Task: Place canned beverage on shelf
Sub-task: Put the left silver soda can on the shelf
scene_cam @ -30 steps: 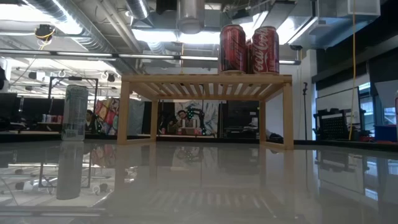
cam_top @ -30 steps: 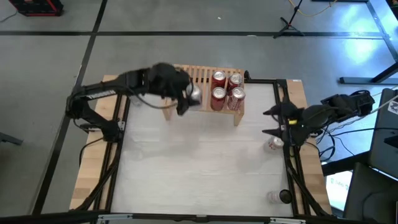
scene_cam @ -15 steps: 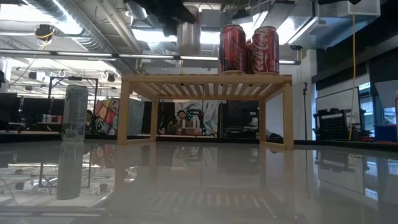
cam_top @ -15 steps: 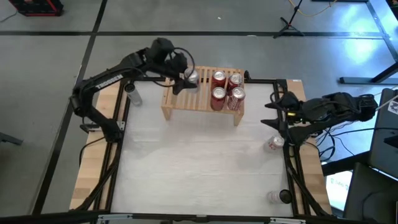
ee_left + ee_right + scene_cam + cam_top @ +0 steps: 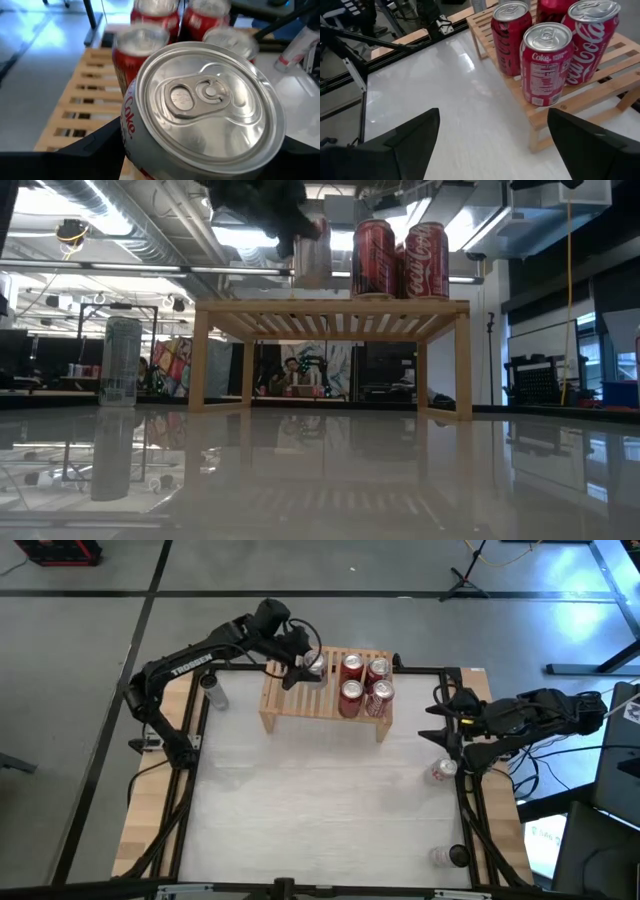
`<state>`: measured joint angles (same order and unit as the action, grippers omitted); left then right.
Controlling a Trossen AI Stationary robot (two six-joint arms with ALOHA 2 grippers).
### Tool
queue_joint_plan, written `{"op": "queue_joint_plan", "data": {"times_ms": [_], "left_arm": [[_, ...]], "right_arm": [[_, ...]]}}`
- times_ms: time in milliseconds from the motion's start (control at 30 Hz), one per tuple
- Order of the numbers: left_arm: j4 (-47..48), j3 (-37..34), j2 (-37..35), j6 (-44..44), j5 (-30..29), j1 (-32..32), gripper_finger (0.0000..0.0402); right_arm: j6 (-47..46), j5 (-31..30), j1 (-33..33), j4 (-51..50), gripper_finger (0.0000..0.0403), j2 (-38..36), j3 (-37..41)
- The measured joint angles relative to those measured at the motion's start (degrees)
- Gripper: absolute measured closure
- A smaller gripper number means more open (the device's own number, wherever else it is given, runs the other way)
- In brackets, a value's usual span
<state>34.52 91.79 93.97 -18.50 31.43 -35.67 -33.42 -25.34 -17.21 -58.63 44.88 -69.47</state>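
Left gripper point(image 5: 306, 667) clasps a silver can point(image 5: 312, 256) above the shelf point(image 5: 290, 700); lower upright beside the red cans point(image 5: 364, 685) before releasing. Right gripper point(image 5: 440, 728) waits open.

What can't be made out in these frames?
- Whether the silver can already rests on the shelf: in the low view the left gripper covers its top, in the left wrist view the can hides its own base.
- Label of the can beside the right gripper: too small in the high view.
- Can at the table's near edge: too small.
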Motion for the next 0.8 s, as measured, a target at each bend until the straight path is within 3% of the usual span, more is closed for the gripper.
{"op": "queue_joint_plan", "data": {"times_ms": [367,800], "left_arm": [[-1.4,0.0,5.1,-0.5,4.1,-0.7,0.0112],[-2.3,0.0,5.2,-1.2,5.4,-0.5,0.0112]], "right_arm": [[-2.3,-1.6,0.0,0.0,0.0045,3.2,0.0],[-2.9,-1.2,0.0,0.1,0.0045,4.9,0.0]]}}
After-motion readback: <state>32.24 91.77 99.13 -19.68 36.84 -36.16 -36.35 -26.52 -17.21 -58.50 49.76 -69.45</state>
